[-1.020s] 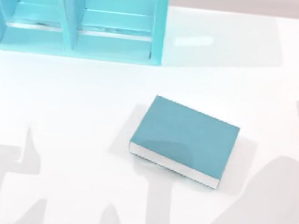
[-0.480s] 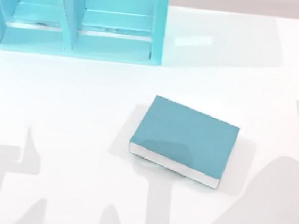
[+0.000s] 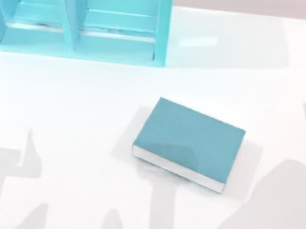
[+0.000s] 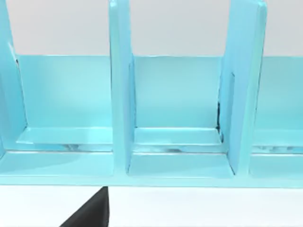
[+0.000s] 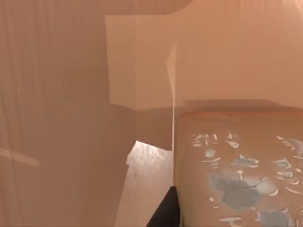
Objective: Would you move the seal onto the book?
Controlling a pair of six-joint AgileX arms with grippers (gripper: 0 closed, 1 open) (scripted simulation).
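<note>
Judging step in hand: bringing the seal (image 5: 236,179) over to the book (image 3: 191,141); placement not yet done, cover bare in the top view.
Seal position: pressed up close against the right wrist camera, just beside the right claw (image 5: 165,215); off the book.
Right claw state: cannot tell whether clenched on the seal or released.
Left claw (image 4: 90,215): parked at the bench's (image 3: 76,112) left edge, facing the shelf unit (image 3: 117,39); state cannot tell.
Book: teal cover, white page edges, lying flat mid-bench, skewed to the bench edges, well apart from the shelf unit.
Seal look: tan-brown block, flat faces, sharp edges, patchy whitish-grey mark (image 5: 241,189) on one face.
Doing it well (judgement): come in over the cover's middle, keep the seal upright, lower until its base touches, then let go; avoid the book's edges, where a small block could topple off.
</note>
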